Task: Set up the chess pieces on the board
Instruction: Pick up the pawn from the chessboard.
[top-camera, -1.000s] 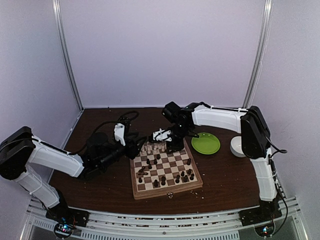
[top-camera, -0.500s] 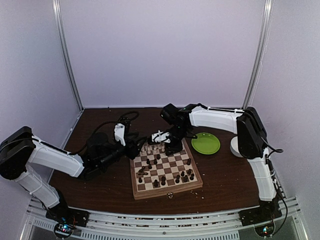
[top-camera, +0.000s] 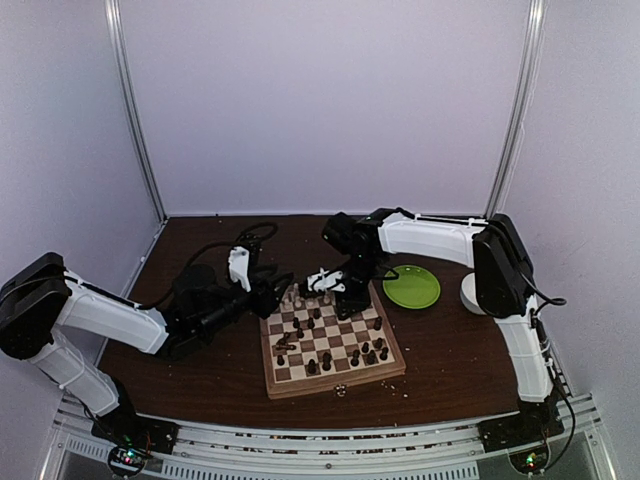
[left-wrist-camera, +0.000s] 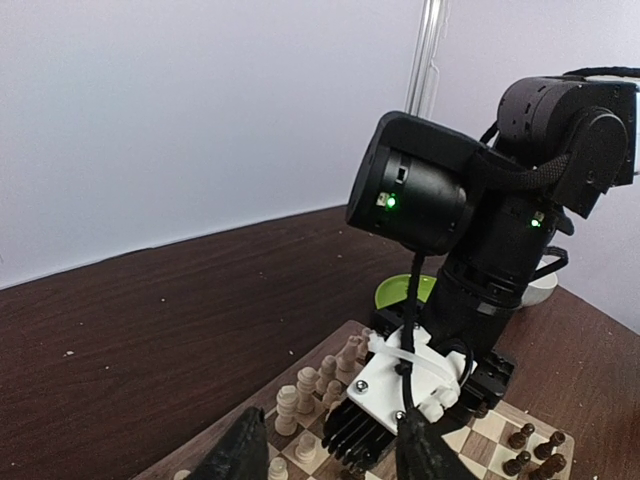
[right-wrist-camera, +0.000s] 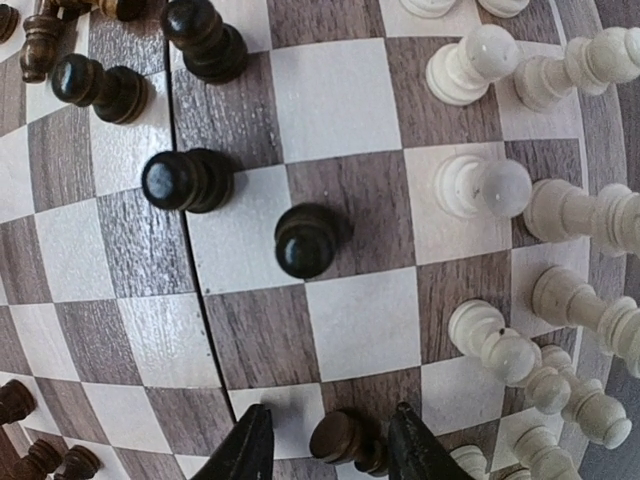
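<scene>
Right arm arches down over the board, fingers spread, seemingly loose, astride a dark piece.

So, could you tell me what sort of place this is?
Probably a robot lab cell: plain pale walls with metal corner posts enclose a brown table, two arms bolted at its near edge.

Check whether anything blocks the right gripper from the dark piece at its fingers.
Nothing visible does. The right gripper is open, with the dark piece directly between its fingers. The nearest pale pieces stand off to one side on the board.
</scene>
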